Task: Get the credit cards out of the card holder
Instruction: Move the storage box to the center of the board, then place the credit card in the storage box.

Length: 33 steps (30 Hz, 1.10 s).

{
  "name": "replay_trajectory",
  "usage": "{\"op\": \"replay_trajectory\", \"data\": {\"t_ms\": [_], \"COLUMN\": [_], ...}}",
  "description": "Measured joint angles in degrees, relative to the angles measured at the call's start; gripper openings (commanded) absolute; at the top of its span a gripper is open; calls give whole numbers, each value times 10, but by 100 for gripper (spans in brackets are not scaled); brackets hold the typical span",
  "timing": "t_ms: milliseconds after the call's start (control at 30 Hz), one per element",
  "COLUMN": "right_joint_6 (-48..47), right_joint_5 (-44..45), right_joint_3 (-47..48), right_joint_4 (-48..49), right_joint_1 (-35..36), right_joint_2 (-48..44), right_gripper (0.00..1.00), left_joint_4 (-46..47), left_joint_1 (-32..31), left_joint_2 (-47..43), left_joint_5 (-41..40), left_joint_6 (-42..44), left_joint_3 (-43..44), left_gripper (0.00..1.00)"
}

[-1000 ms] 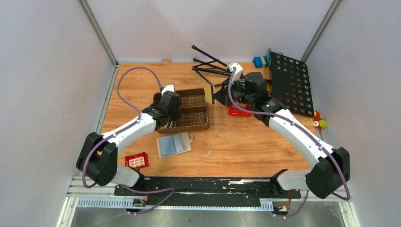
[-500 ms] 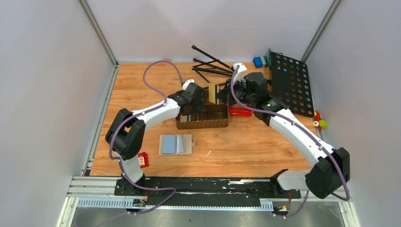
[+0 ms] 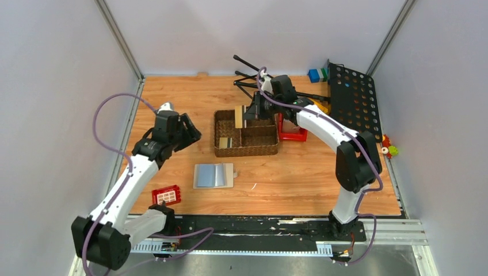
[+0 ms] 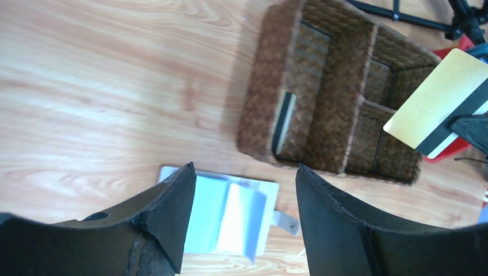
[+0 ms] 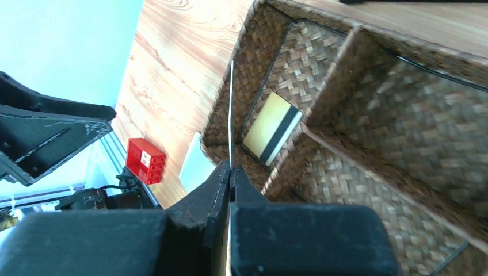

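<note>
The card holder (image 3: pixel 214 175) lies open and flat on the table, its pale blue inside up, and it also shows below my left fingers (image 4: pixel 230 215). My left gripper (image 3: pixel 185 133) hangs open and empty above the table, left of the basket (image 4: pixel 244 172). My right gripper (image 3: pixel 251 112) is shut on a gold credit card (image 3: pixel 240 117) with a dark stripe, held upright over the woven basket's back left part. The right wrist view shows that card edge-on (image 5: pixel 231 115). A second gold, dark-striped credit card (image 3: pixel 225 142) lies in the basket's left compartment (image 5: pixel 272 129).
The brown woven basket (image 3: pixel 275 150) with compartments stands at mid-table. A red tray (image 3: pixel 292 135) sits just right of it. Black tripod legs (image 3: pixel 253 72) and a perforated black panel (image 3: pixel 355 100) lie at the back right. A red brick (image 3: pixel 166 195) rests near the front left.
My left gripper has opened and drawn back left from the basket, which now sits further right. My right gripper has carried the gold card left, over the basket.
</note>
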Motion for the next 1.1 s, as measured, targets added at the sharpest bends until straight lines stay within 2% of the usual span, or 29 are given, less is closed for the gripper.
{"op": "replay_trajectory", "data": {"t_ms": [133,267,300,367,400,467,533,700,933,1100], "right_joint_6": [21,58,66,79,86,90,89,78,45,11], "right_joint_5": [-15,-37,-43,-53,-57,-60,-58,-49,-11,31], "right_joint_3": [51,85,91,93,93,95,98,83,-75,-196], "right_joint_4": [-9,-15,-18,-22,-25,-35,-47,-53,-5,54], "right_joint_1": [18,37,41,44,44,44,43,42,43,59], "right_joint_2": [59,105,117,137,145,156,161,128,-36,-121], "right_gripper": [0,0,5,31,48,59,63,92,94,93], "left_joint_4": [-54,-105,-114,-129,-133,-143,-147,-139,-118,-99], "left_joint_1": [58,90,93,97,97,97,97,97,97,97], "left_joint_2": [-58,-70,-71,-76,-77,-80,-80,-73,-30,-65], "left_joint_5": [16,27,31,38,40,45,50,71,90,108], "left_joint_6": [24,47,52,61,64,71,75,89,116,112], "left_joint_3": [-14,-31,-38,-51,-56,-62,-63,-68,-111,-139], "left_gripper": [68,68,68,68,68,68,68,67,67,66]}}
